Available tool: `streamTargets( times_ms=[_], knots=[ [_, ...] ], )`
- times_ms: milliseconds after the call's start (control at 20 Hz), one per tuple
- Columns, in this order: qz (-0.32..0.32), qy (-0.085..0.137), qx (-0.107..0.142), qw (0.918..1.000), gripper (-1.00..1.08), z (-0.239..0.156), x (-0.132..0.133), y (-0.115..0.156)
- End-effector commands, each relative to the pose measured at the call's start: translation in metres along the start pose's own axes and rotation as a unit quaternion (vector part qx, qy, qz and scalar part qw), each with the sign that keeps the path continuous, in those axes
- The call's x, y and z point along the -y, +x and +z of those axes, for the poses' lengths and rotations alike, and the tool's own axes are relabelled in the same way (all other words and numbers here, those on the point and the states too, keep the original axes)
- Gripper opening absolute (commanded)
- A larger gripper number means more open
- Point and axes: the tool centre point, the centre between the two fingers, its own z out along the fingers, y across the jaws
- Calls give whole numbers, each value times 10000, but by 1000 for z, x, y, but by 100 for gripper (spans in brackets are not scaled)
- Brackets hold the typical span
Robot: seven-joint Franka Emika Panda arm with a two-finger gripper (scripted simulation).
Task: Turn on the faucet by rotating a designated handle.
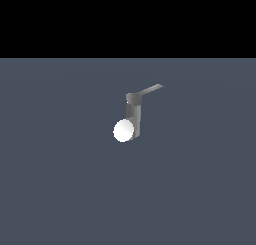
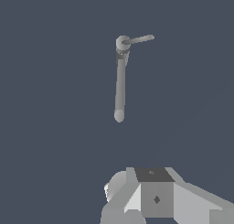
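Item: faucet (image 1: 134, 118), a small grey upright column with a darker cap, stood on a flat slate-grey floor (image 1: 60, 189) near the middle of the exterior view. Item: handle (image 1: 150, 90), a thin, flat, light-grey bar, projected from the cap toward the exterior view's right and slightly upward in the picture; its far tip ended free, with nothing touching it. Item: white sphere (image 1: 123, 130), set low against the column on the exterior view's left, overlapping its lower part in the picture; whether it touched the column could not be told. Open floor lay on every side of the group, bare out to the picture's edges and up to the black band above. In the wrist view the faucet (image 2: 122, 43) appeared from above, with the handle (image 2: 139, 39) reaching sideways and a long grey spout (image 2: 119, 88) running from the cap to a rounded end. Item: gripper (image 2: 151, 200), grey and white, seen only in part at the picture's edge, well apart from the faucet; its fingertips lay out of sight, so whether the jaws stood wide or narrow could not be told.
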Motion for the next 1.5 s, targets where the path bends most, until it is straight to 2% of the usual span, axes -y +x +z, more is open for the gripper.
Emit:
streamTargets(
  times_ms=[0,400,750,1100,1450],
  knots=[
    [128,-2,4,9999,-100,5,3,5],
    [838,-14,17,9965,-100,35,18,32],
    [1710,-28,33,9853,-100,71,30,69],
    [2590,-43,48,9659,-100,109,36,109],
    [3454,-58,64,9384,-100,146,34,150]
  ],
)
